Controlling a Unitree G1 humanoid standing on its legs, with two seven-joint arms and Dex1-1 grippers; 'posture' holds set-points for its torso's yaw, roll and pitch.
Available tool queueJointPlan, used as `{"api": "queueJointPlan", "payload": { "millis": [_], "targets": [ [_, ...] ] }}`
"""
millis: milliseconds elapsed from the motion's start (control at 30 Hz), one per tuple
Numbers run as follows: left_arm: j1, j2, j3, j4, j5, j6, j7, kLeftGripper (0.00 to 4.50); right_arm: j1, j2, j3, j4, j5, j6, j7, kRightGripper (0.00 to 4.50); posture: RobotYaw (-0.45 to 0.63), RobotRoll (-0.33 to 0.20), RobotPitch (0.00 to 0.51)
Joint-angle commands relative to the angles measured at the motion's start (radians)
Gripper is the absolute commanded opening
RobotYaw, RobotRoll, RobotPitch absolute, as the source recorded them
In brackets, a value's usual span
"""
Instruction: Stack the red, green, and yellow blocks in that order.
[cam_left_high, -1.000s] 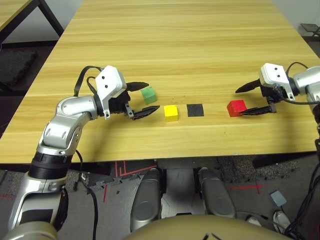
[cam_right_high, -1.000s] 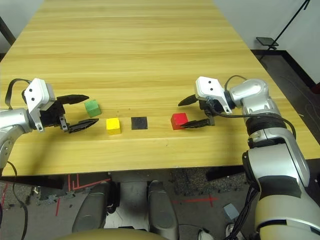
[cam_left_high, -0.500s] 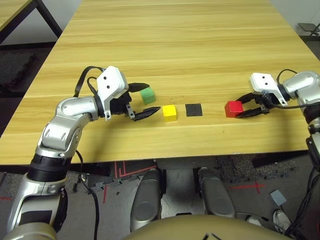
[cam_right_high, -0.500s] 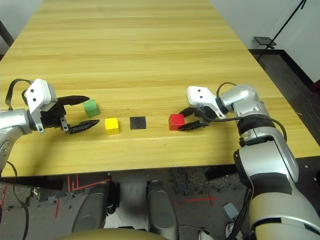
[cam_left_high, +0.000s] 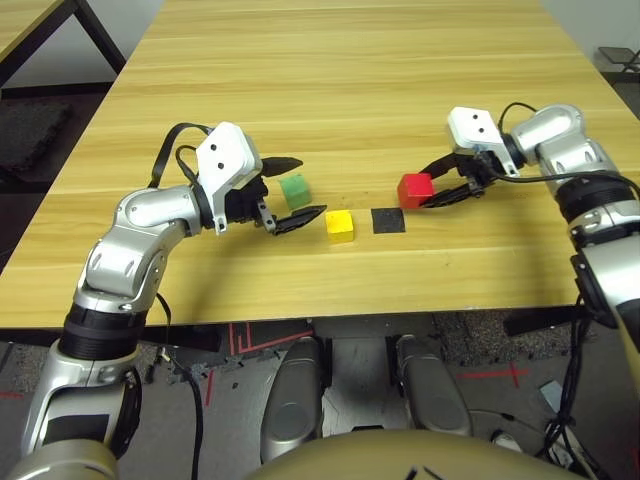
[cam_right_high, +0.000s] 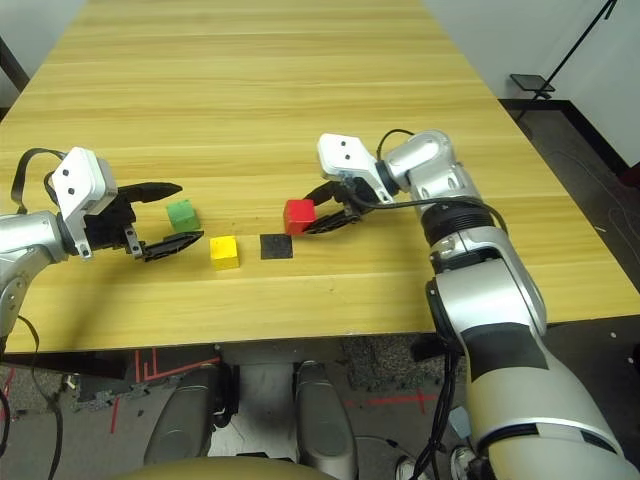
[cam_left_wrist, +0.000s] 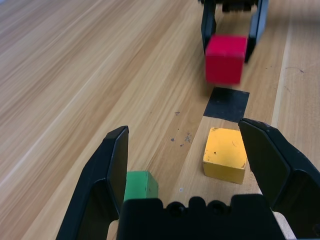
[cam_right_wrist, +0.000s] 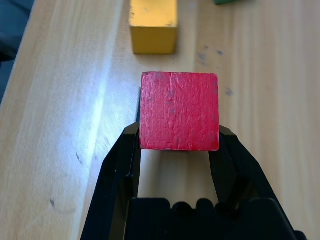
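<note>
My right gripper (cam_left_high: 437, 184) is shut on the red block (cam_left_high: 415, 188), holding it just above the table, a little right of and behind the black square patch (cam_left_high: 388, 220). In the right wrist view the red block (cam_right_wrist: 179, 111) sits clamped between the two fingers. The yellow block (cam_left_high: 340, 225) rests on the table left of the patch. The green block (cam_left_high: 295, 190) lies further left and slightly back. My left gripper (cam_left_high: 293, 190) is open, its fingers held above the table near the green block without touching it.
The wooden table (cam_left_high: 350, 80) stretches far back with bare surface. Its front edge runs close below the blocks. Another table's corner (cam_left_high: 40, 30) stands at the far left across a gap.
My right gripper closed on the red block, lifted it, and carried it left toward the black patch. The left gripper stayed open beside the green block.
</note>
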Motion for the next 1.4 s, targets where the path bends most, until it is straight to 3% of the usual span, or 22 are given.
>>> {"api": "queueJointPlan", "payload": {
  "millis": [33,633,867,1067,1233,1400],
  "targets": [
    [0.01,-0.001,-0.007,-0.035,0.005,0.031,0.02,4.5,0.023,0.009,0.015,-0.049,-0.03,0.06,-0.01,2.06,0.42,-0.154,0.141],
    [0.029,0.003,-0.016,-0.068,0.011,0.062,0.046,4.5,0.064,0.047,0.028,-0.062,-0.1,0.075,-0.058,2.06,0.45,-0.161,0.159],
    [-0.041,0.019,-0.047,0.074,0.079,0.029,0.018,4.5,0.044,0.037,-0.019,-0.044,-0.061,0.029,-0.049,4.48,0.42,-0.143,0.153],
    [-0.116,0.001,-0.084,0.229,0.133,-0.007,0.001,4.5,-0.002,-0.012,-0.128,-0.027,0.1,0.046,0.01,4.48,0.39,-0.127,0.146],
    [-0.17,-0.002,-0.129,0.356,0.187,-0.064,-0.047,4.5,-0.005,-0.149,-0.083,-0.086,0.241,0.067,0.011,4.48,0.33,-0.118,0.136],
    [-0.203,-0.016,-0.161,0.465,0.232,-0.127,-0.091,4.5,0.013,-0.202,-0.086,-0.175,0.337,0.14,0.011,4.48,0.29,-0.111,0.127]
  ]
}}
